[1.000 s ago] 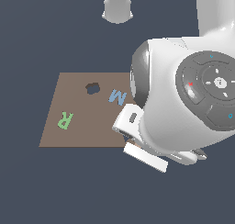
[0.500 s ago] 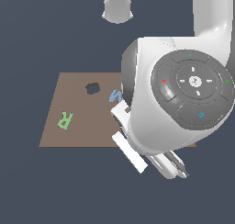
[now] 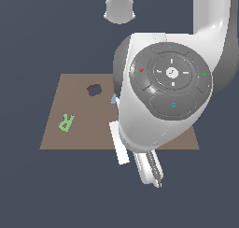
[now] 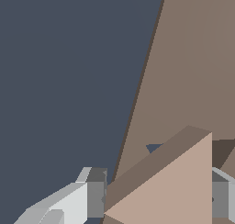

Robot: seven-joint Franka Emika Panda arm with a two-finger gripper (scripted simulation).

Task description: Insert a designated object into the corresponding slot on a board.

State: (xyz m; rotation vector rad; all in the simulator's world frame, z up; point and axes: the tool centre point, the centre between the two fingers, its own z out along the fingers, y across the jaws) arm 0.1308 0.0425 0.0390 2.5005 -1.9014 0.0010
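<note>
The end effector (image 4: 156, 200) is clenched on the flat tan-pink triangle piece (image 4: 176, 186), held above the flat brown rectangular board (image 4: 193, 71).

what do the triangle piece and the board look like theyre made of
Tan-pink triangle piece: flat matte colour, sharp edges, no grain; could be plastic or painted wood. Flat brown rectangular board: matte, uniform, no shine; perhaps wood or fibreboard. A simulator render leaves both open.

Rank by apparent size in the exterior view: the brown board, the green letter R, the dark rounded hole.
1. The board, by far the largest, though the arm hides part of it.
2. The green letter R.
3. The dark rounded hole, close to the R in size, so this order is unsure.
</note>
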